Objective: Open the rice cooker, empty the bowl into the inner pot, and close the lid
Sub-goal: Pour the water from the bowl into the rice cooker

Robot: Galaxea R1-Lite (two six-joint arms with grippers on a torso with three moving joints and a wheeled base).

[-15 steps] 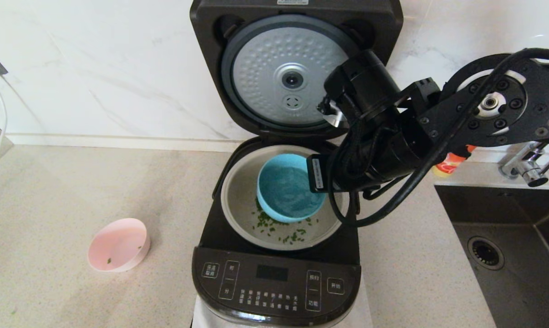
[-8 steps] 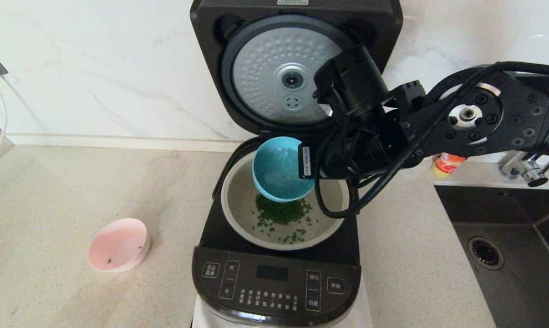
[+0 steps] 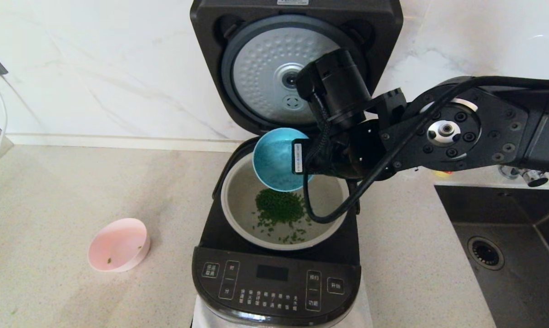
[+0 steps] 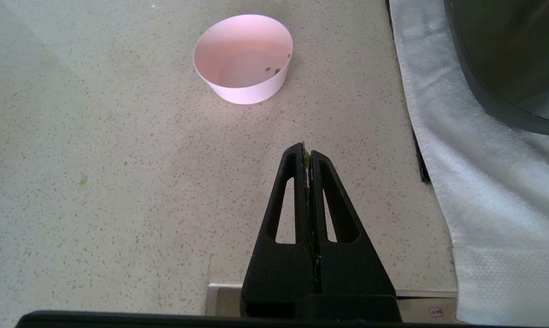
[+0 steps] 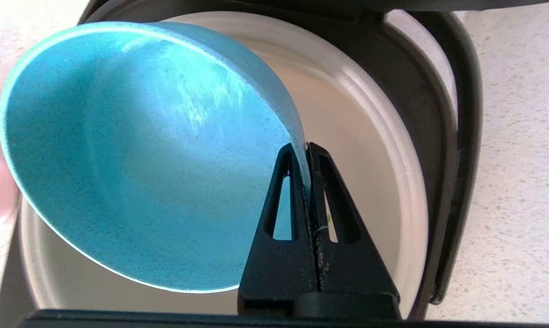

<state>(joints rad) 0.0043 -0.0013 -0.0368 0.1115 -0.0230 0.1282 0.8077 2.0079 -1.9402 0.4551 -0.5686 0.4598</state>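
The black rice cooker (image 3: pixel 274 278) stands open, its lid (image 3: pixel 274 73) upright with the dimpled silver disc facing me. The pale inner pot (image 3: pixel 242 200) holds a heap of chopped green bits (image 3: pixel 279 207). My right gripper (image 5: pixel 305 150) is shut on the rim of a blue bowl (image 3: pixel 274 159), which is slightly tilted above the pot and holds clear water (image 5: pixel 133 159). My left gripper (image 4: pixel 305 155) is shut and empty above the counter, near a pink bowl (image 4: pixel 243 57), and is out of the head view.
The pink bowl (image 3: pixel 118 244) sits on the counter left of the cooker with a few green specks inside. A white cloth (image 4: pixel 484 182) lies under the cooker. A dark sink (image 3: pixel 506 246) with a tap (image 3: pixel 529 175) is at the right. A marble wall stands behind.
My right gripper has moved the blue bowl toward the back of the pot and turned it a little, shifting left. A heap of green bits now shows in the pot.
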